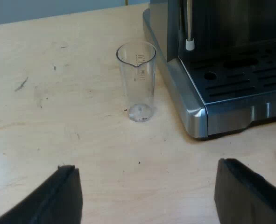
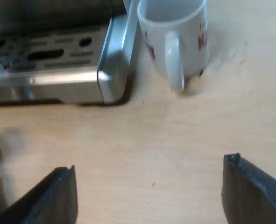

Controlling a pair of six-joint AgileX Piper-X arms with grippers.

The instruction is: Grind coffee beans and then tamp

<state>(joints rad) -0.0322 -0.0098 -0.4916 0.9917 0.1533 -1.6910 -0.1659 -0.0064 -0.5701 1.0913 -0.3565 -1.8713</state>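
Your left gripper [image 1: 146, 165] and right gripper [image 2: 149, 164] hang wide apart, empty, over the table [image 1: 58, 116]. The machine [image 1: 231, 79] stands just ahead; go in slowly, keeping clear of the glass [image 1: 137, 79] and the mug [image 2: 175, 32].

The machine [image 1: 231, 79], at two o'clock from the left gripper [image 1: 147, 170], shows its tray and lower body; its body is cut off above. The glass [image 1: 138, 84], at twelve, has scale marks too small to read. The mug [image 2: 191, 46], at twelve from the right gripper [image 2: 149, 165], has its rim cut off and its red print blurred.
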